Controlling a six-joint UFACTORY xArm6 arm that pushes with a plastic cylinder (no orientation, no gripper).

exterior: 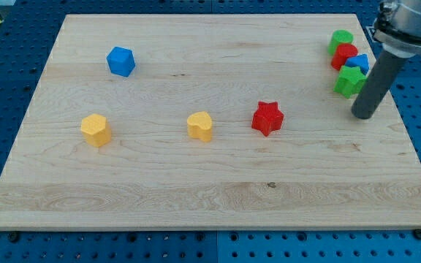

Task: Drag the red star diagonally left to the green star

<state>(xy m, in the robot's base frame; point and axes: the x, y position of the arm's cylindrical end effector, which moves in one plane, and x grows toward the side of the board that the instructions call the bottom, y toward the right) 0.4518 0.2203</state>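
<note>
The red star [267,117] lies on the wooden board [196,190], right of the middle. A green star [350,81] sits near the view's right edge, in a tight cluster with a green block [340,40], a red block [345,54] and a blue block [359,63]. My tip [363,115] stands just below and right of the green star, close to it, and well to the right of the red star.
A blue cube [120,61] lies at the upper left. A yellow block [96,130] is at the left and another yellow block [201,126] is near the middle, left of the red star. The board's right edge is close to the tip.
</note>
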